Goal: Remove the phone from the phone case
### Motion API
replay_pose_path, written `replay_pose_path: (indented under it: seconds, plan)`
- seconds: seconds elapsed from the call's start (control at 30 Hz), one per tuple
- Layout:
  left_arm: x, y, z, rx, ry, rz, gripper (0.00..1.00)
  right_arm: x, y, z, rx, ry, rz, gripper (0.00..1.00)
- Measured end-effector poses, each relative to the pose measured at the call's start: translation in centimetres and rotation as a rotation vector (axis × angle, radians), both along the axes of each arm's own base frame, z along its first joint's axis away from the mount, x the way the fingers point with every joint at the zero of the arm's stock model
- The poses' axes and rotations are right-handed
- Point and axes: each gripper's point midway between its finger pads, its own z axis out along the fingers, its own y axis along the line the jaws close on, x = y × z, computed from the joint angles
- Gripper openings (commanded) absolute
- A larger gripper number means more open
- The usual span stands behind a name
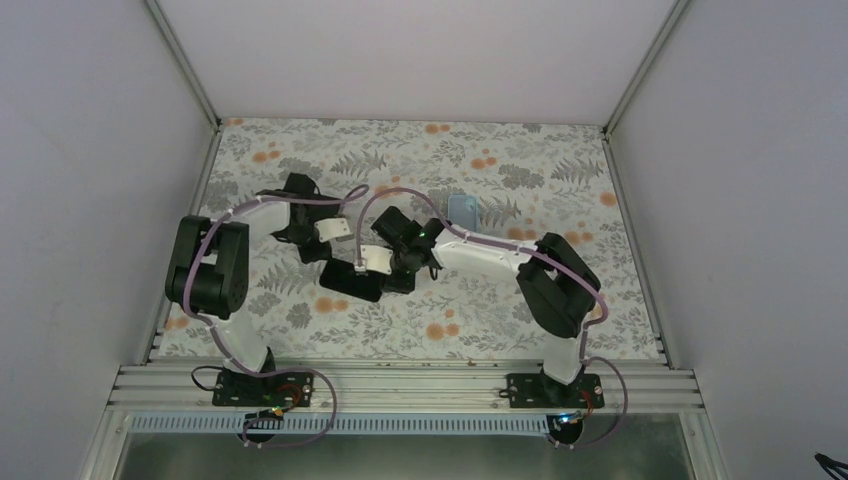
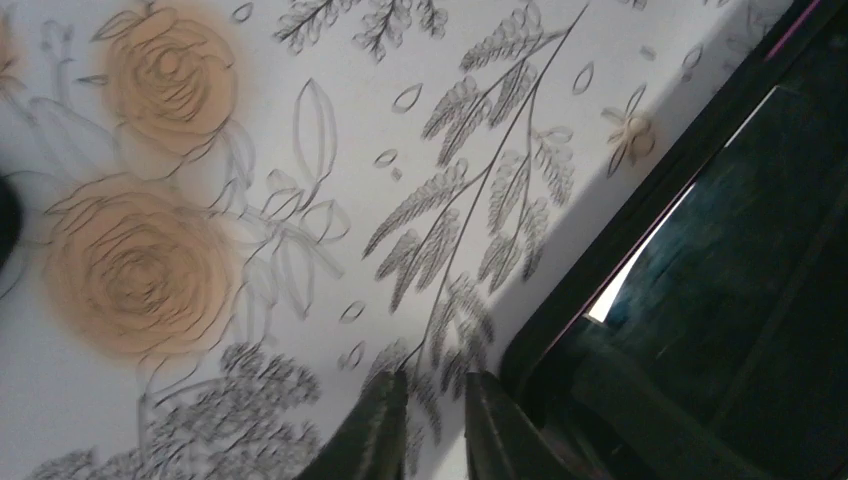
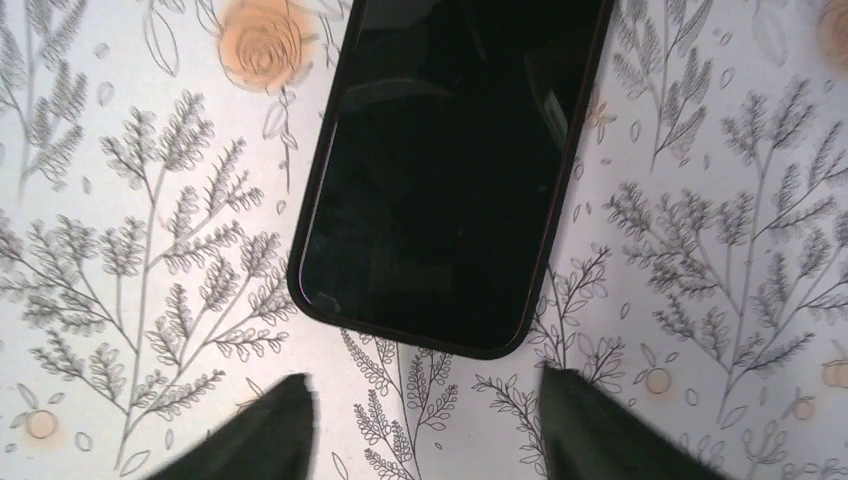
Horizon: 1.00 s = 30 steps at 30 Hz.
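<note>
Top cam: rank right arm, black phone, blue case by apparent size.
1. right arm
2. black phone
3. blue case
Arms partly cover phone and case, so their order is unsure.

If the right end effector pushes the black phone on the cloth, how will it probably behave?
The phone lies flat, screen up, so it should slide rather than tip or roll. Its glossy glass reflects light, so it is likely slippery. It looks thin and rigid, so grasping by its long edges probably suits the open right end effector.
</note>
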Motion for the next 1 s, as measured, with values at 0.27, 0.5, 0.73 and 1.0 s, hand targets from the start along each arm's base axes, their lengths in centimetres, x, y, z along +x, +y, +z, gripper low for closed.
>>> replay_pose_path:
  seconds: [0.27, 0.5, 0.73, 1.0]
  plan:
    - [2.7, 4.4, 3.8, 0.033, -0.139, 0.147, 1.00, 0.7, 2.2, 1.7, 0.002, -0.025, 0.027, 1.00]
    - [4.9, 8.2, 7.1, 0.050, -0.286, 0.262, 1.00, 1.4, 3.2, -1.9, -0.054, 0.008, 0.015, 1.00]
    - [5.8, 10.1, 7.8, 0.043, -0.318, 0.346, 1.00, 1.3, 4.5, -1.9, -0.052, 0.018, 0.018, 1.00]
    - [6.1, 9.9, 8.0, 0.014, -0.325, 0.375, 1.00, 0.2, 5.1, -1.8, -0.065, 0.062, 0.021, 1.00]
